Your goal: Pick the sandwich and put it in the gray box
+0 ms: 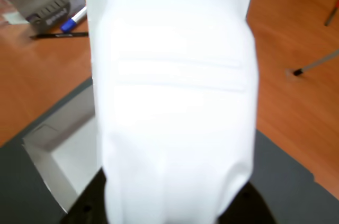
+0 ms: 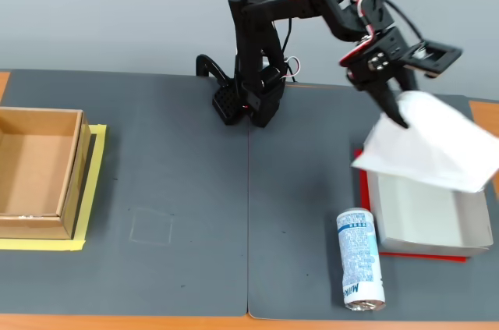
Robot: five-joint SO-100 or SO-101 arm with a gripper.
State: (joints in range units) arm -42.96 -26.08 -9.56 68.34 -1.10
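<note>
We see the sandwich, a flat white plastic-wrapped package, lifted off the mat and tilted over the gray box. The box, a shallow pale tray with low walls, sits on a red sheet at the fixed view's right.

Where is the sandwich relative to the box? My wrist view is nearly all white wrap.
Observer: In the fixed view the sandwich hangs in the air over the box, tilted, one end in the pincer.
Operator: Anything near the box?
Observer: A blue-and-white can lies on its side just left of it.
Operator: Is the box empty?
Observer: The visible part of its floor is bare; the sandwich hides the back.
</note>
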